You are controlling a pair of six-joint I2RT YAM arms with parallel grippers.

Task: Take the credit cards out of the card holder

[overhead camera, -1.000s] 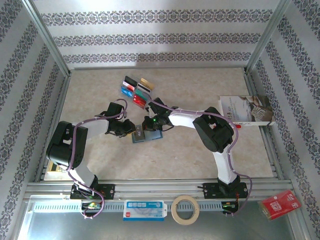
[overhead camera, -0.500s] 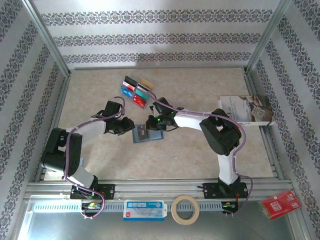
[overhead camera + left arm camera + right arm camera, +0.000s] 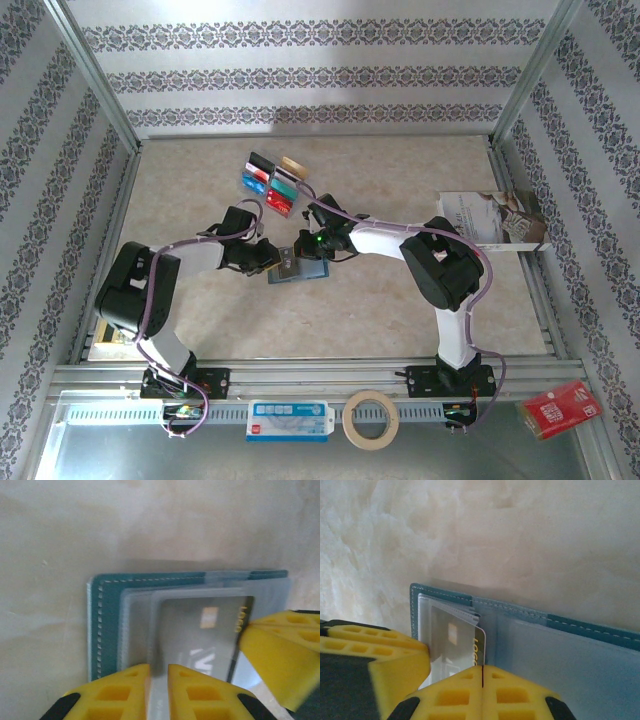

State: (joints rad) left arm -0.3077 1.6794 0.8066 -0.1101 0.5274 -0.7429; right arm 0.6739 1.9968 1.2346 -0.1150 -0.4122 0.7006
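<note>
Top camera looks down from behind; both wrist cameras closely share the card holder [image 3: 105,630].

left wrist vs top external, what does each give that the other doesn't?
Left wrist: white stitching on the card holder, a grey card with gold chip in its clear sleeve, left gripper jaws parted at its near edge. Top external: credit cards fanned out beyond the arms, booklet, tape roll, red packet. Both: card holder, left gripper, right gripper.

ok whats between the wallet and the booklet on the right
In the overhead view, the right arm spans that stretch, reaching from beside the booklet across to the wallet. No loose item lies there.
</note>
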